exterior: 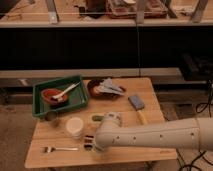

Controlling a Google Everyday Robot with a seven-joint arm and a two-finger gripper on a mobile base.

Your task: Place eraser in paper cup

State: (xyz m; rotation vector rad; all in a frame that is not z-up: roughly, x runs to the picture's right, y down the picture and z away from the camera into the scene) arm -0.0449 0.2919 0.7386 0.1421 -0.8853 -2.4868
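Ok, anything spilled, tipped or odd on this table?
Nothing stands out: the short cream paper cup stands upright, nothing looks spilled, and the gripper is low just beside it.

A light wooden table (pixel 150 90) is recorded on a grey floor (pixel 15 127) before a long dark-fronted bench (pixel 100 50) with a pale top, under dim warm light, the gripper (pixel 90 143) being noted low over the table's front edge.
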